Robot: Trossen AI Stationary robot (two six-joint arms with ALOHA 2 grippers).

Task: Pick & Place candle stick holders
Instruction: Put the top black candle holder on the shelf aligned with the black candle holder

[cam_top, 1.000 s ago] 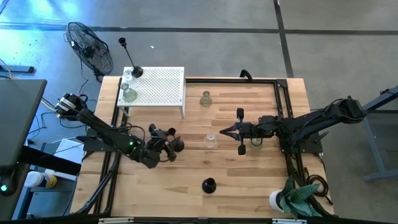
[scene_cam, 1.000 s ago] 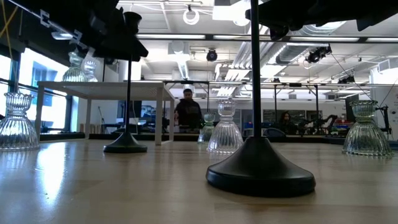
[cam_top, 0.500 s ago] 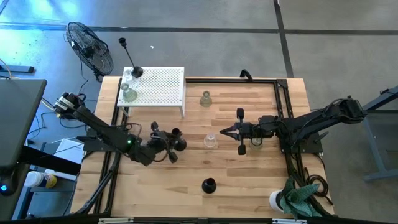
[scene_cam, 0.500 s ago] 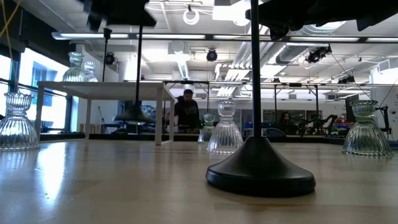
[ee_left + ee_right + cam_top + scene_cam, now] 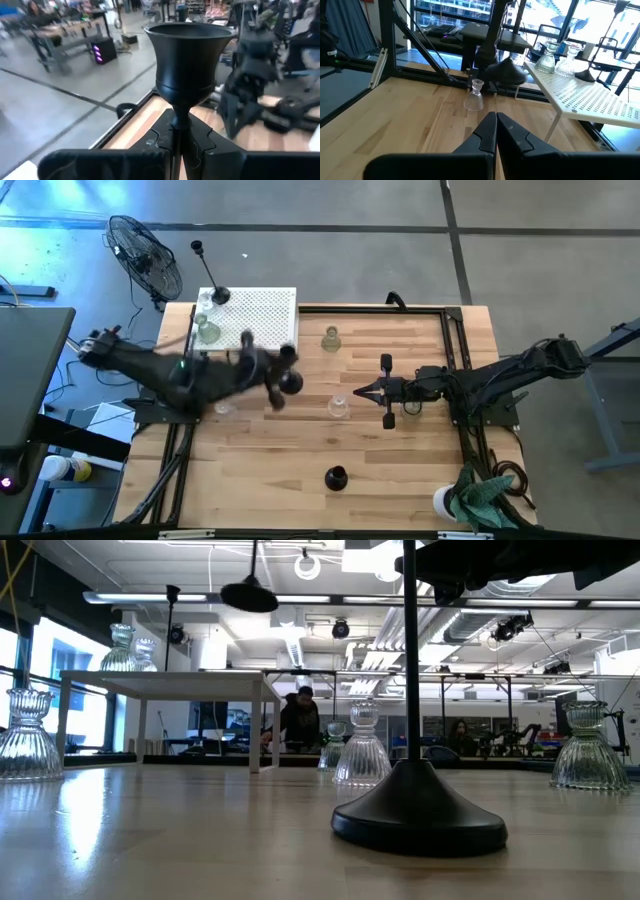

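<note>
Black candle stick holder [image 5: 187, 65], dome base, thin stem

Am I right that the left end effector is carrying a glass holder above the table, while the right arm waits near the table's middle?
Not quite: the left end effector carries a black holder, not a glass one, as the left wrist view shows. It is indeed lifted above the table, and the right end effector waits near the middle.
</note>
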